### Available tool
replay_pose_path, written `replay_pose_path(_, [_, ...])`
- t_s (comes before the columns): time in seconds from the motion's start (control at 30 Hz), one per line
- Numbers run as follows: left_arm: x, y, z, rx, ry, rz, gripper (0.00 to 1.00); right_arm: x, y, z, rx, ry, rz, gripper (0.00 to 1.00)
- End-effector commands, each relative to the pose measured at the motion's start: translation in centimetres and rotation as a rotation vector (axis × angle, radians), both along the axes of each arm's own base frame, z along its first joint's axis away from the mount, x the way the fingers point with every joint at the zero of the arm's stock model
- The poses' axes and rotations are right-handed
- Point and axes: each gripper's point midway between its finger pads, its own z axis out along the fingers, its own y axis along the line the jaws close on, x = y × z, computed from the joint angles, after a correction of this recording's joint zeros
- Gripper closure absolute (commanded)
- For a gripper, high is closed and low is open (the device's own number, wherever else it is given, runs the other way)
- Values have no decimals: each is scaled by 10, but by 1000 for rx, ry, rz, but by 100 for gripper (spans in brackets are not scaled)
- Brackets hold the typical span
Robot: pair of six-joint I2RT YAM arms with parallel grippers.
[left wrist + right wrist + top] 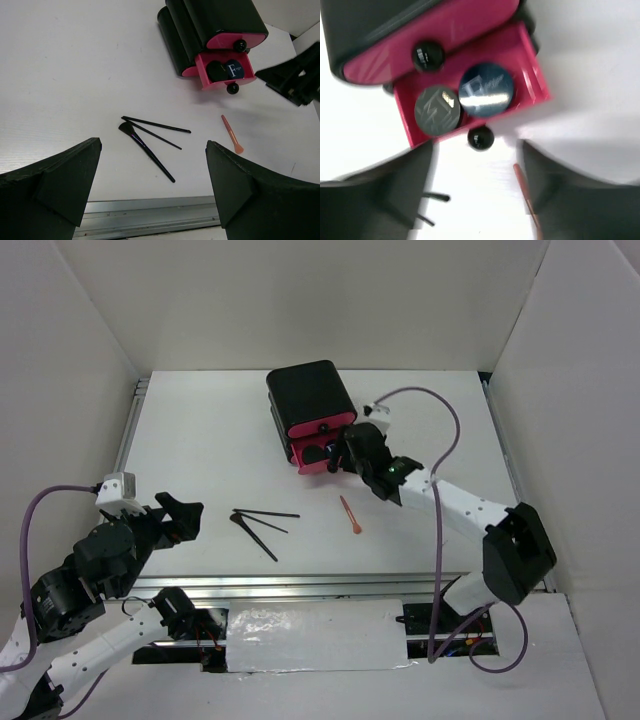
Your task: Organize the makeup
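Observation:
Three thin black brushes (pixel 262 524) (pixel 150 137) lie fanned on the white table, with an orange-pink stick (pixel 350 515) (pixel 231 134) (pixel 526 197) to their right. The lower pink drawer (pixel 308 464) (pixel 201 69) (pixel 536 75) stands pulled out, holding a round black compact (pixel 216 71) (pixel 437 110) and a dark blue round jar (pixel 234 70) (pixel 485 90). My right gripper (pixel 343 454) (pixel 476 165) hovers open just in front of the drawer's black knob (pixel 480 138), empty. My left gripper (pixel 188 517) (pixel 152 150) is open near the table's front left, short of the brushes.
The black chest (pixel 310 395) (pixel 210 22) stands at the back centre, its upper pink drawer shut. A metal rail (pixel 300 585) (pixel 150 215) runs along the table's near edge. White walls close in the left, back and right sides.

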Motion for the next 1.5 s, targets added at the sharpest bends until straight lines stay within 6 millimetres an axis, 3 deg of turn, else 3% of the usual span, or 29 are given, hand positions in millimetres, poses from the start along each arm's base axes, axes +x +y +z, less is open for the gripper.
replay_pose_path(0.0, [2,1,7,-17,-26,13,1,-39,9,-49,223,110,21,35])
replay_pose_path(0.03, [2,1,7,-15,-25,15,1,-44,13,-52,266,106,48,40])
replay_pose_path(0.07, [2,1,6,-15,-22,14,1,-45,24,-39,366,61,89,44])
replay_pose_path(0.1, [2,1,6,-13,-22,13,1,-54,18,-56,372,84,87,49])
replay_pose_path(0.17, [2,1,7,-17,-24,12,1,-53,20,-51,438,59,94,49])
replay_pose_path(0.23, [2,1,7,-17,-26,10,1,-53,19,-60,452,73,103,49])
replay_pose_path(0.4, [2,2,7,-20,-27,14,1,-32,28,-61,497,70,122,50])
replay_pose_path(0.43, [1,2,8,-22,-30,14,1,-27,27,-71,487,89,112,51])
replay_pose_path(0.5, [1,3,8,-26,-33,14,1,-16,34,-65,496,72,129,52])
replay_pose_path(0.53, [1,3,8,-25,-33,15,1,-11,32,-78,478,102,111,53])
replay_pose_path(0.6, [0,3,9,-28,-35,12,1,-1,34,-77,481,105,101,63])
replay_pose_path(0.63, [1,2,8,-24,-33,12,1,2,33,-83,479,116,94,63])
replay_pose_path(0.83, [3,-1,7,-11,-26,1,1,14,31,-74,501,67,95,63])
replay_pose_path(1.23, [3,-2,6,-10,-23,0,1,61,45,-56,464,42,149,61])
replay_pose_path(1.47, [3,-2,7,-7,-25,-4,1,81,49,-58,464,48,157,59])
